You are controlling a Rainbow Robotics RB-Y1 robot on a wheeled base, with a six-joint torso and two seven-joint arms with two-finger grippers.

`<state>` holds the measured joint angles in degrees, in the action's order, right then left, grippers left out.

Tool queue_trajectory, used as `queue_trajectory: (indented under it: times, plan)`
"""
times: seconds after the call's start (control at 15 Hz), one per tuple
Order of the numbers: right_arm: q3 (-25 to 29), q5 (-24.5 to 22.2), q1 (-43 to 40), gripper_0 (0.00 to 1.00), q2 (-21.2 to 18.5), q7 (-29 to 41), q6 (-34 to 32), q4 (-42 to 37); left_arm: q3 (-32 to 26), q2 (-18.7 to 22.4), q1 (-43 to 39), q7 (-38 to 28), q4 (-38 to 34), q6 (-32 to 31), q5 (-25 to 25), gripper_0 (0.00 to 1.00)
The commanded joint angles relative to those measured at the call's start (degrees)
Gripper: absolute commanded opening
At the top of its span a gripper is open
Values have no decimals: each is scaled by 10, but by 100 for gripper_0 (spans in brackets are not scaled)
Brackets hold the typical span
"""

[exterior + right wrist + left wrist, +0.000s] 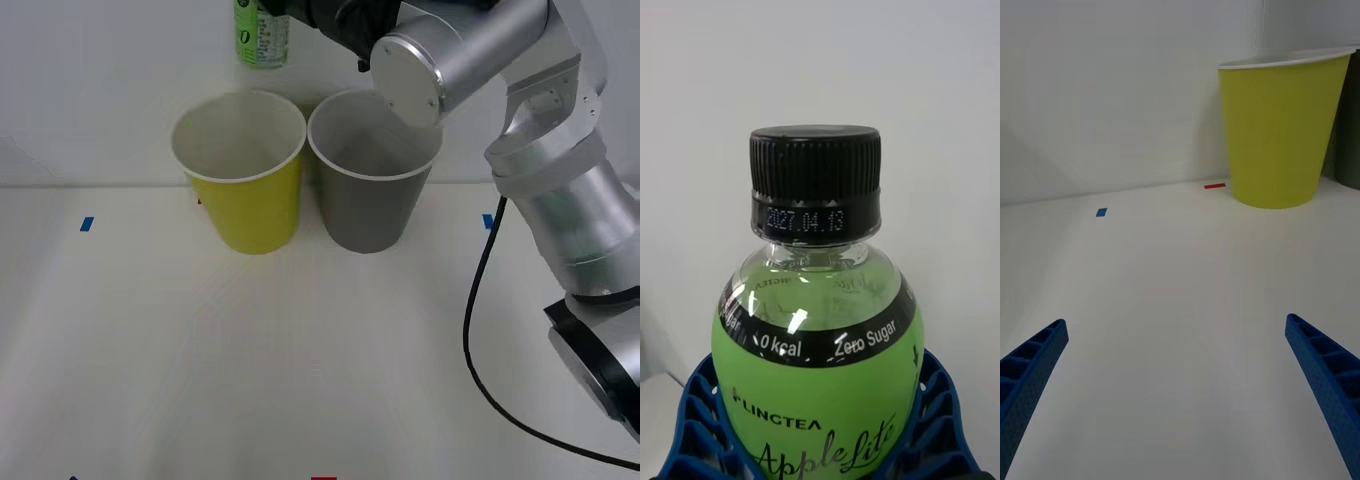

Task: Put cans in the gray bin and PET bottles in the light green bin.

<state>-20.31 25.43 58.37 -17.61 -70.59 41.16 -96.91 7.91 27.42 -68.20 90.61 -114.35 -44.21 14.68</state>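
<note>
Above the light green bin (240, 170), right gripper (820, 442) clasps bottle (817, 330); left gripper (1180, 390) spread.

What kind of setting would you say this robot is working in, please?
Probably a lab test bench for recycling sorting: a plain white table with blue tape marks, the light green bin beside the gray bin, and the right gripper holding the PET bottle.

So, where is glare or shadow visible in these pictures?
Right wrist view: white glints on the PET bottle held by the right gripper. Front view: soft shadows under the light green bin and gray bin. Left wrist view: even light, open left gripper.
</note>
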Motion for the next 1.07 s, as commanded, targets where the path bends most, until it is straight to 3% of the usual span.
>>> queue_trajectory:
  times: [0.07, 0.27, 0.47, 0.8, 1.0, 1.07]
  plan:
    - [-25, -1, 14, 0, 1, 6, -1, 7, 0, 0, 0, 0, 0, 0, 0, 100]
    - [-40, -5, 22, 0, 2, 9, -15, 27, 0, 0, 0, 0, 0, 0, 0, 100]
    - [-61, -6, 25, 0, 6, 9, -90, 81, 0, 0, 0, 0, 0, 0, 0, 100]
    - [-74, -15, 27, 0, 6, 13, -95, 87, 0, 0, 0, 0, 0, 0, 0, 100]
    - [-75, -53, 27, 1, 12, 19, -96, 87, 0, 0, 0, 0, 0, 0, 0, 100]
    - [-76, -61, 27, 47, 13, 20, -96, 87, 0, 0, 0, 0, 0, 0, 0, 100]
